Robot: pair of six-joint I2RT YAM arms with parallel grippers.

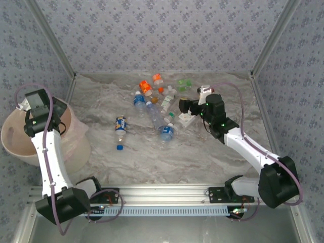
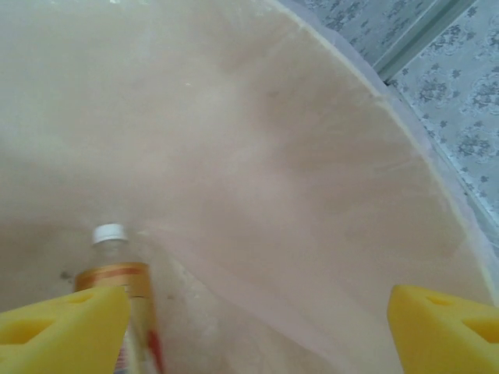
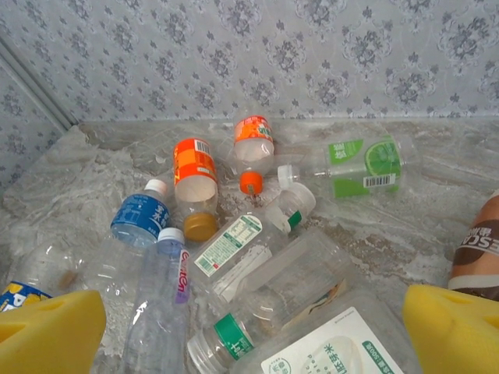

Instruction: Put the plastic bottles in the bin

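The bin [image 1: 15,144], a large pale pink bucket, stands at the table's left edge. My left gripper [image 1: 36,109] hangs over its mouth. In the left wrist view the left gripper [image 2: 257,335] is open, yellow pads [image 2: 62,327] wide apart over the bin's inner wall [image 2: 257,156]. A blurred white-capped bottle with an orange label [image 2: 117,276] is inside the bin, next to the left pad. Several plastic bottles [image 1: 157,104] lie heaped at the table's back middle. My right gripper [image 1: 183,112] is at the heap's right side. It [image 3: 249,335] is open above a green-banded bottle [image 3: 234,335] and a white-labelled bottle [image 3: 343,351].
One blue-capped bottle [image 1: 120,130] lies apart, left of the heap. Green-labelled bottles [image 3: 362,167] and orange-labelled ones [image 3: 195,167] lie towards the back wall. A brown-labelled bottle [image 3: 475,249] is at the right edge of the right wrist view. Patterned walls close in the table.
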